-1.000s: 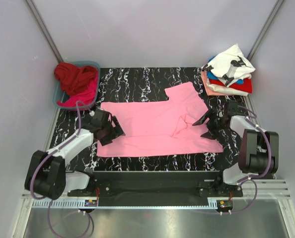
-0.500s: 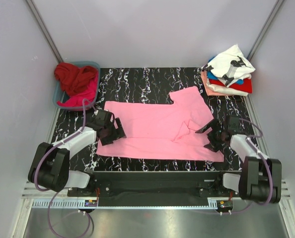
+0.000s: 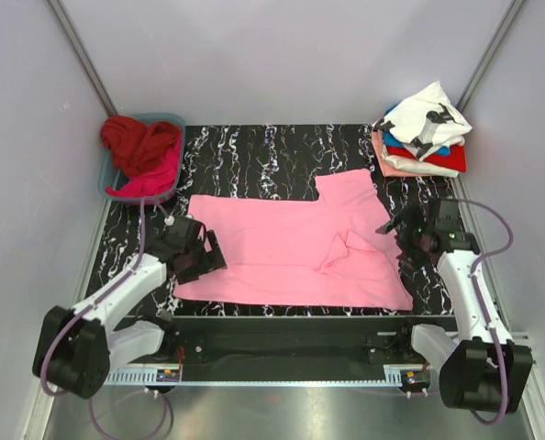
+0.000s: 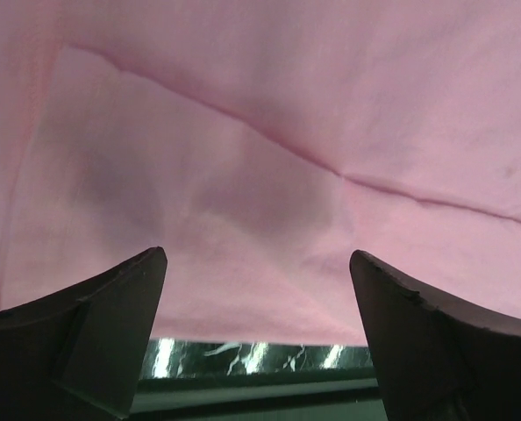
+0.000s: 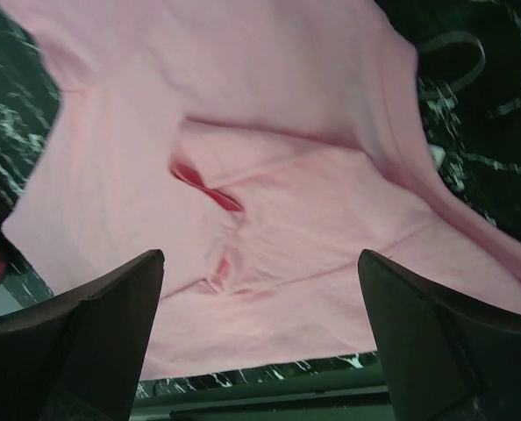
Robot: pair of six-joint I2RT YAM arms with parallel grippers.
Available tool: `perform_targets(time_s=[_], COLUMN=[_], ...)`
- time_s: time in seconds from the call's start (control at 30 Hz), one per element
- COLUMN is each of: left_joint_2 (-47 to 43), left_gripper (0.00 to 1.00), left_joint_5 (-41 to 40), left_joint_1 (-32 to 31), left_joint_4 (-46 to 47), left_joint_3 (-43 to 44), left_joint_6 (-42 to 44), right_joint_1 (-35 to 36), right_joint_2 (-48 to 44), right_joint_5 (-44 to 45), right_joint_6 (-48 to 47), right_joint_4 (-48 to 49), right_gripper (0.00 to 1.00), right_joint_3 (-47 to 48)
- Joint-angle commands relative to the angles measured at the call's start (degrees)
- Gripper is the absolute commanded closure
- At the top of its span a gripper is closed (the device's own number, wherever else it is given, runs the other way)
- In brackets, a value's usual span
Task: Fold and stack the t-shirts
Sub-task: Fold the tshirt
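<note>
The blue bin (image 3: pixel 174 118) holds a dark red shirt (image 3: pixel 139 142) and a magenta shirt (image 3: pixel 153 180). The pink shirt (image 3: pixel 282 243) lies flat on the bench (image 3: pixel 254 147), its long axis running left to right. The left fingers (image 4: pixel 103 307) and the right fingers (image 5: pixel 94 307) are apart, holding nothing.

Pink t-shirt (image 3: pixel 282 247) flat mid-table; folded stack (image 3: pixel 422 137) far right.

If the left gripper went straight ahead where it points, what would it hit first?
Probably the light pink cloth t-shirt, spread right before the left gripper, jaws open; depth is unclear.
</note>
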Motion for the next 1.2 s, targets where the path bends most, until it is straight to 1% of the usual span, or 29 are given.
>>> perform_targets(time_s=[0.0,0.03,0.07,0.13,0.17,0.23,0.27,0.3,0.33,0.37,0.43,0.47,0.5,0.53,0.57,0.63,0.67,0.73,0.77,0.87,1.07,1.1,1.17], left_joint_2=[-6.0,-7.0,-8.5,-9.8,-10.0,-11.3,-12.3,-13.7,-17.2,-19.0,-23.8,-25.2,-26.3,-27.5,-27.7,-26.8,-26.4,-25.2,-24.8,-24.2,-25.3,-25.5,-25.4], left_gripper=[0.06,0.01,0.01,0.01,0.01,0.01,0.01,0.01,0.01,0.01,0.01,0.01,0.01,0.01,0.01,0.01,0.01,0.01,0.01,0.01,0.01,0.01,0.01], left_joint_5=[-3.6,-4.1,-4.7,-6.1,-7.1,-8.6,-10.1,-10.2,-10.6,-11.0,-10.4,-9.4,-9.3,-9.1,-9.1,-9.0,-8.8,-8.3,-8.1,-8.4,-7.8,-7.8,-7.3], left_joint_1=[-0.5,-0.6,-0.5,-0.5,-0.5,-0.5,-0.5,-0.5,-0.5,-0.4,-0.5,-0.4,-0.3,-0.3,-0.1,0.5,1.0,1.2,1.3,1.6,2.7,2.8,3.6], left_joint_4=[-11.5,-13.3,-15.1,-19.3,-21.6,-22.8,-22.4,-21.3,-20.2,-18.3,-16.2,-14.1,-13.3,-12.8,-12.5,-12.8,-13.2,-13.3,-13.1,-13.3,-12.6,-12.5,-12.4], left_joint_3=[7.9,9.9,13.6,16.8,19.5,21.4,21.8,21.3,20.5,19.3,18.3,16.9,16.5,16.2,15.9,16.0,16.1,16.2,16.2,16.1,15.9,15.8,15.7], left_joint_6=[0.0,0.8,1.5,5.2,6.6,10.1,11.0,13.0,13.8,14.3,15.7,16.1,16.6,16.8,16.9,16.9,16.8,16.9,16.9,16.6,16.8,16.8,16.9], right_joint_1=[0.5,0.6,0.6,0.8,0.9,1.0,1.3,1.4,1.3,1.8,2.5,3.4,4.0,4.5,5.2,7.1,7.6,8.0,7.9,7.9,8.0,8.1,8.5], right_joint_2=[3.2,4.8,8.9,14.3,19.7,25.4,31.1,34.2,37.4,43.9,50.5,57.0,60.2,63.2,68.5,73.6,78.2,82.3,85.9,91.3,96.7,97.1,97.6], right_joint_5=[2.3,1.8,1.0,1.2,1.6,1.7,1.9,1.9,1.6,1.9,1.5,2.6,3.6,4.4,6.0,8.1,9.5,11.5,12.5,14.4,15.0,14.8,14.3], right_joint_6=[-5.8,-7.8,-8.8,-11.3,-12.1,-13.5,-13.8,-13.9,-14.9,-15.2,-16.7,-17.4,-18.3,-18.6,-18.9,-19.3,-19.4,-19.2,-19.2,-19.6,-20.1,-19.9,-19.9], right_joint_4=[-0.2,0.2,0.6,0.1,-0.2,0.1,0.6,0.6,0.1,-0.8,-3.5,-5.1,-8.8,-10.5,-13.0,-15.4,-17.4,-18.9,-20.2,-21.6,-21.4,-21.4,-21.1], right_gripper=[0.00,0.00,0.00,0.00,0.00,0.00,0.00,0.00,0.00,0.00,0.02,0.02,0.03,0.04,0.05,0.06,0.06,0.06,0.07,0.09,0.14,0.23,0.35], right_joint_3=[11.0,12.9,17.2,22.4,27.5,32.5,37.4,40.1,43.1,49.6,56.5,64.1,68.1,71.9,78.5,84.7,90.1,95.1,99.3,105.0,106.2,106.1,105.3])
